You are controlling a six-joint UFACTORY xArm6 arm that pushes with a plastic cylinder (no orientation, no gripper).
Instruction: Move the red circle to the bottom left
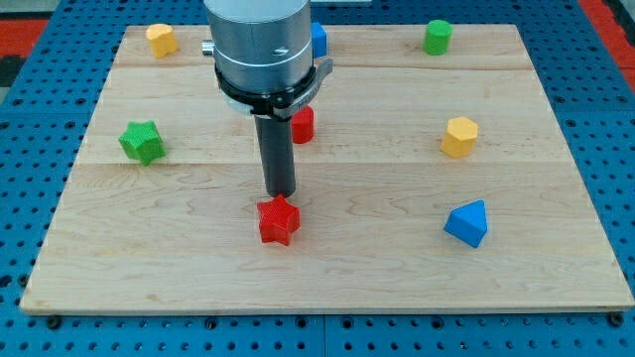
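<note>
Red circle [303, 124], probably the block half hidden behind the rod, sits near the board's centre, unmoved. My tip [282, 194], jawless and holding nothing, touches the red star [279, 220] instead.

Pale wooden board [327, 268] on blue perforated bench [20, 198]. Blocks directly on board: yellow block [162, 40] at view's top left; blue block [318, 40] at top centre, partly hidden behind my arm; green block [438, 37] at top right; green star [142, 142] at left; red block [303, 124] near centre, partly hidden, shape unclear; yellow hexagon [459, 137] at right; red star [279, 220] low centre; blue triangle [467, 223] at lower right. My tip [282, 194] just above red star, touching or nearly so.
</note>
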